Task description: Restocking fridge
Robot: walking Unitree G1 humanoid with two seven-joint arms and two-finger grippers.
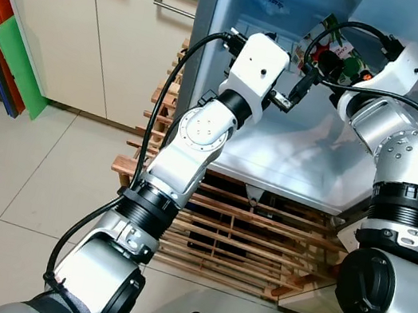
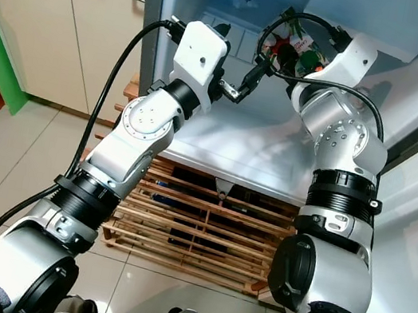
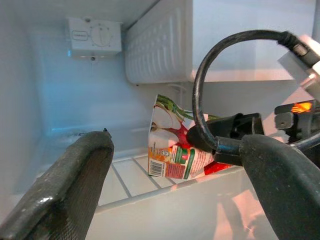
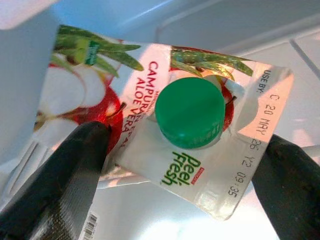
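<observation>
The right gripper (image 4: 175,165), near the top centre of the right eye view, grasps a red-and-white juice carton with a green screw cap (image 4: 189,114) between its two black fingers (image 4: 65,175), holding it over the white shelf (image 3: 130,180) inside the open fridge (image 1: 304,165). The left gripper (image 3: 170,195) hangs just beside it with its fingers spread apart and empty, left of centre above the slatted wooden rack (image 1: 243,236) on the tiled floor (image 1: 20,172).
</observation>
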